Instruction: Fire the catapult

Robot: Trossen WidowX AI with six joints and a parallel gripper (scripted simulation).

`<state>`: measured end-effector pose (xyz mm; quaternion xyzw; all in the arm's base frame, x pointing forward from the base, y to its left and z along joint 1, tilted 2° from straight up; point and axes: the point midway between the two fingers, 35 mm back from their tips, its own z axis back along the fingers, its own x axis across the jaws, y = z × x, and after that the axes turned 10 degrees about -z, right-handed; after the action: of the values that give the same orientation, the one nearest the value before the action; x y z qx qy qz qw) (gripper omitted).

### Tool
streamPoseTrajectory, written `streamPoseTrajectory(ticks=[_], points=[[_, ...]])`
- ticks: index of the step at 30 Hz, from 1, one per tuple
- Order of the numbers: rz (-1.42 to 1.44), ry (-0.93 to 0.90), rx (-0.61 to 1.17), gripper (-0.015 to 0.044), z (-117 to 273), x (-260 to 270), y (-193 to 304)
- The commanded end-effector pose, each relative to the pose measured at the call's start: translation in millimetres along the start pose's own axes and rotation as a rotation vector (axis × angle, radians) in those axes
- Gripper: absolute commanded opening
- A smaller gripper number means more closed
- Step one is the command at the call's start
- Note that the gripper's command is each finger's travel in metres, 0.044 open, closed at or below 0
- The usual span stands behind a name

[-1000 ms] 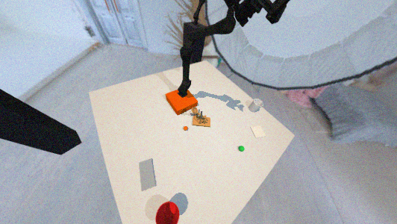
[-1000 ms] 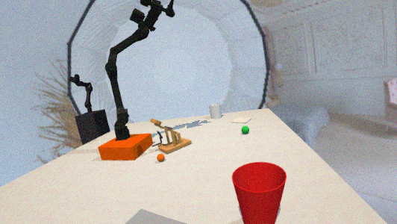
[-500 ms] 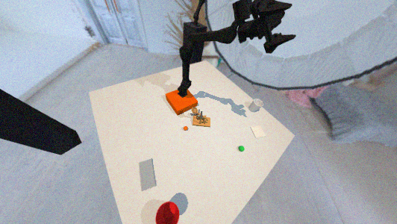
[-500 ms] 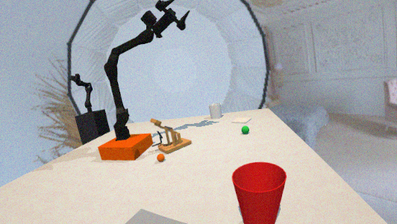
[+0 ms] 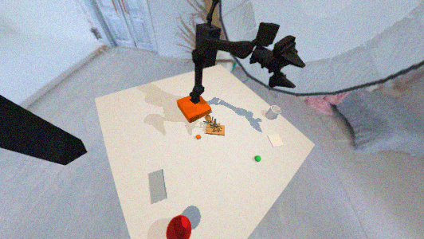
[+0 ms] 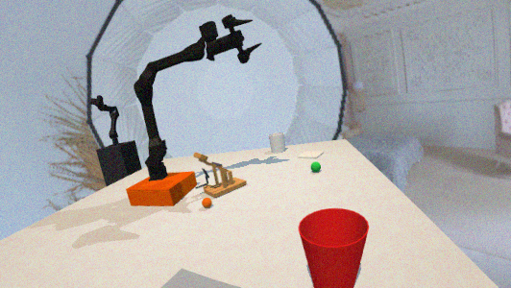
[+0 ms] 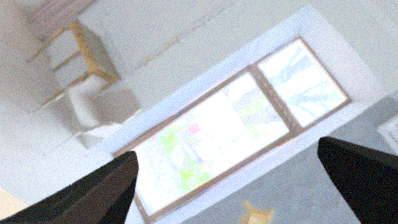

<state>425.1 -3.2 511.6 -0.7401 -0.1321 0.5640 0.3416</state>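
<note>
two spread fingertips of the gripper (image 5: 288,71) (image 6: 252,37) (image 7: 228,145) hold nothing, high above the table (image 5: 131,159) (image 6: 250,230); an orange ball (image 5: 198,137) (image 6: 206,203) sits near the catapult (image 5: 215,129) (image 6: 227,184), and a clumsy descent might knock its arm or roll the ball away.

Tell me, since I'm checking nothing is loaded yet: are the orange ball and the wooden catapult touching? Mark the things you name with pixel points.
Apart. The top view shows bare tabletop between the orange ball (image 5: 198,137) (image 6: 206,203) and the catapult's base (image 5: 220,131) (image 6: 215,192).

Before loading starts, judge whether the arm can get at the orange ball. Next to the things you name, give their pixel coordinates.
Probably yes: the end effector (image 5: 292,69) (image 6: 252,36) is open, and nothing covers the orange ball (image 5: 198,137) (image 6: 206,203), though the catapult (image 5: 215,130) (image 6: 228,186) stands close.
</note>
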Motion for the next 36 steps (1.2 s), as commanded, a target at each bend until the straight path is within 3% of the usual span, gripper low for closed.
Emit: streamPoseTrajectory(ticks=[1, 19, 36], points=[[0.058, -0.11, 0.056, 0.044, -7.9, 28.4, 28.3], [0.185, -0.537, 0.341, 0.044, 3.6, 117.8, 155.1], [0.151, -0.945, 0.707, 0.044, 79.1, 175.0, 271.5]])
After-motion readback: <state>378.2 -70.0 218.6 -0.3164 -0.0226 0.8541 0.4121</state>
